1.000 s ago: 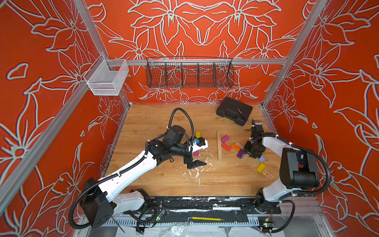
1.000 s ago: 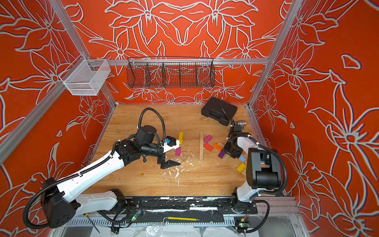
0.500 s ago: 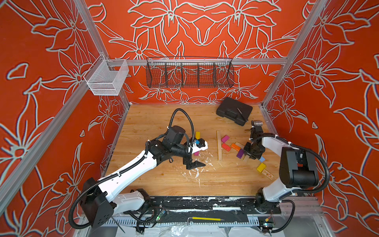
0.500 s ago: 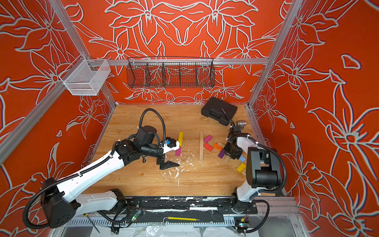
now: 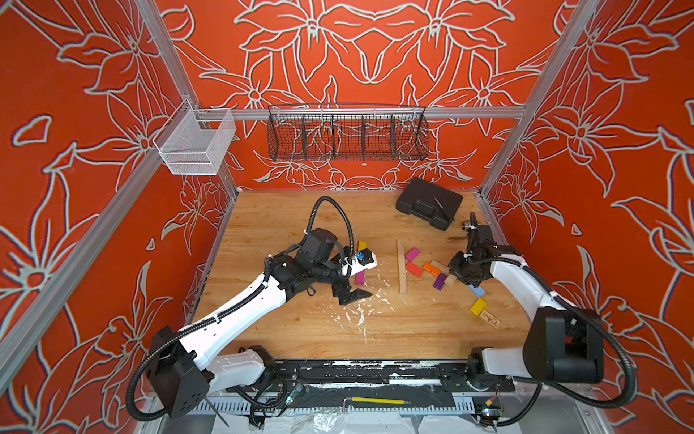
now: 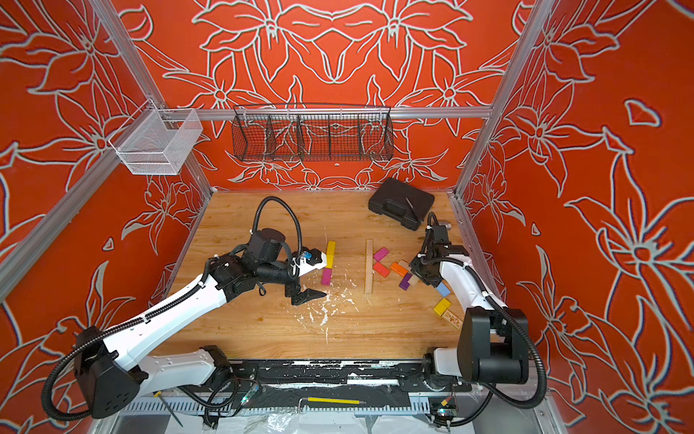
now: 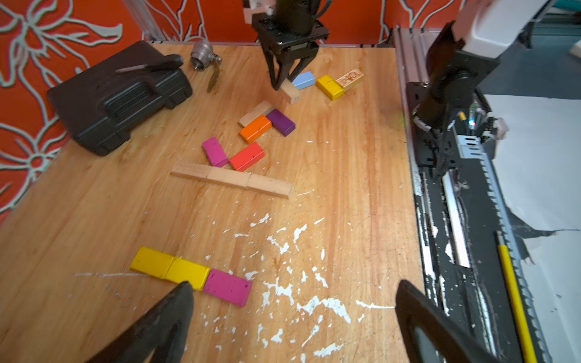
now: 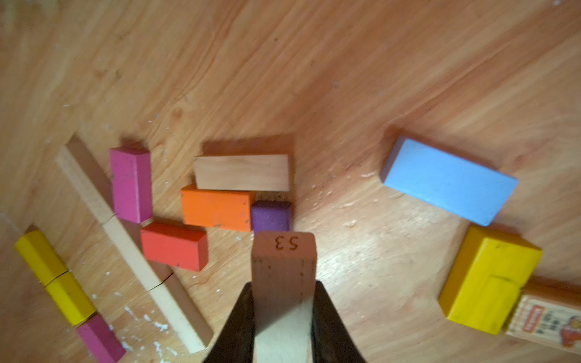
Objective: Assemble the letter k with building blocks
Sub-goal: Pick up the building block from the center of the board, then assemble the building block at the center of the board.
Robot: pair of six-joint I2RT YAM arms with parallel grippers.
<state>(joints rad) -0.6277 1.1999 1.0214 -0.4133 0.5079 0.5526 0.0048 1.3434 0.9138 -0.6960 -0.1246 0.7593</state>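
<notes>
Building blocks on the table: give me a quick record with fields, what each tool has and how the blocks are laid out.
Right tool: shut on plain block stamped 53
Left tool: open, empty
Plain row: three wooden blocks end to end
Beside it: magenta block, red block
Second row: two yellow, one magenta, end to end

My left pincer (image 7: 292, 289): jaws wide apart, above the tabletop's (image 7: 94, 204) middle.
My right pincer (image 8: 283, 287): pinching a plain wood block (image 8: 283, 257) near the right edge.
</notes>
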